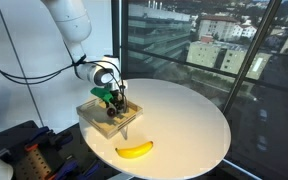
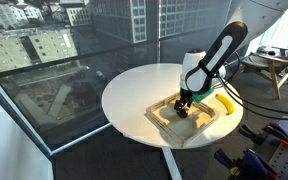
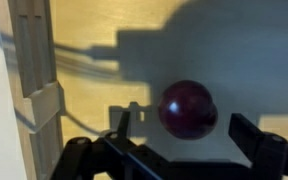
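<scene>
The dark red, round, glossy fruit lies on the floor of the shallow pale wooden tray, near the middle, loose and untouched. The black two-fingered gripper hangs just over it with jaws wide, one finger on each side, holding nothing. The approach appears made, the grasp not yet. Beside the tray, a yellow banana rests on the round white table, clear of the gripper.

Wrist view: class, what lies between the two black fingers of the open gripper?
A dark red glossy round object lies on the pale wooden tray floor, between the fingers of the open gripper, touching neither. The wrist view shows this.
</scene>
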`<state>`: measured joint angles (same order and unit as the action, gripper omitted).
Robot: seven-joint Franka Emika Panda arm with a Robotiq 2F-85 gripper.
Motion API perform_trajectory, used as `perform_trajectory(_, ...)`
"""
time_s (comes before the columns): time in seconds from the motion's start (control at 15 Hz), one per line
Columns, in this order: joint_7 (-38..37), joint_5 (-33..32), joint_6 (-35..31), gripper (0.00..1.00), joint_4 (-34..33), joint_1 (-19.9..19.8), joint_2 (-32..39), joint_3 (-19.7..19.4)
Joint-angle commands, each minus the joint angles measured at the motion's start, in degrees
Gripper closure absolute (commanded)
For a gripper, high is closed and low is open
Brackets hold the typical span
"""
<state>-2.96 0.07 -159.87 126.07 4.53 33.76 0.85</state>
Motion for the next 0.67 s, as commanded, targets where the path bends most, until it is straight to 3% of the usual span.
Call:
perform_trajectory(0.0, 0.40, -0.84, -0.38, 0.00, -1.16, 0.03, 0.72, -0.54)
perform_trajectory(0.53, 0.48, -0.79, -0.41, 0.00, -1.41, -0.01, 1.08, -0.54)
perform_trajectory(0.6, 0.46, -0.81, -0.45, 0.05, -1.40, 0.03, 1.11, -0.56)
